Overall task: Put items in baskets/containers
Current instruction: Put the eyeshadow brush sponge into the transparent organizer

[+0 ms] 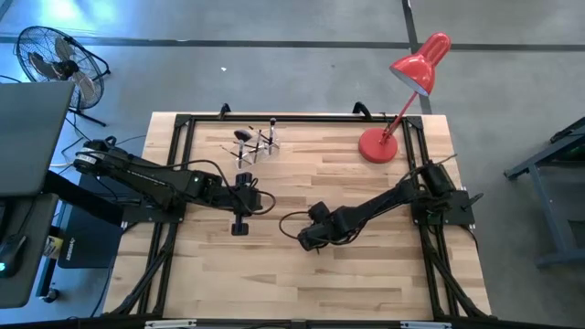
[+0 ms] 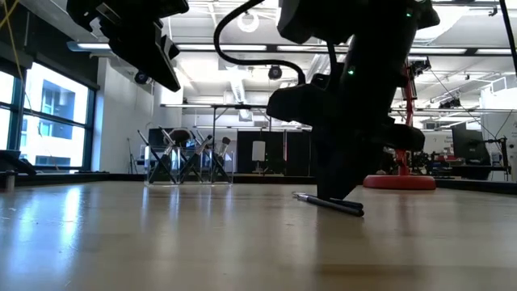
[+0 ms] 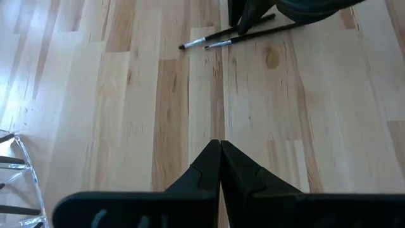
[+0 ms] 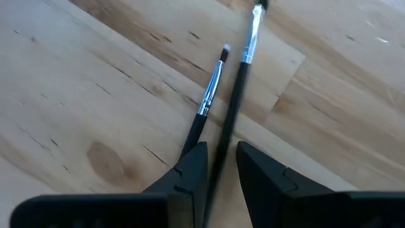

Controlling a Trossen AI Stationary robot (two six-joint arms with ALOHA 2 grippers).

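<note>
Two slim dark makeup brushes lie side by side flat on the wood, a longer one [image 4: 237, 88] and a shorter one [image 4: 210, 94]; the low view shows them as a brush [image 2: 331, 204]. My right gripper [image 4: 220, 166] points down over their handle ends, open, with the longer brush's handle running between its fingers. The clear holder [image 1: 256, 144] stands at the table's far side with several brushes upright in it. My left gripper [image 1: 240, 227] hangs shut above the table's middle, holding nothing, left of the right gripper. My right gripper comes from above, slanting down, with its fingers along the longer brush's handle [image 4: 223, 149], one on each side. One finger [image 4: 190, 171] covers the shorter brush's handle end. Whether either finger touches a brush, I cannot tell; both brushes lie on the table.
A red desk lamp stands on its round base [image 1: 377, 146] at the far right of the table. Black frame rails [image 1: 174, 183] run along the table's edges. Bare wood lies between the holder and the grippers.
</note>
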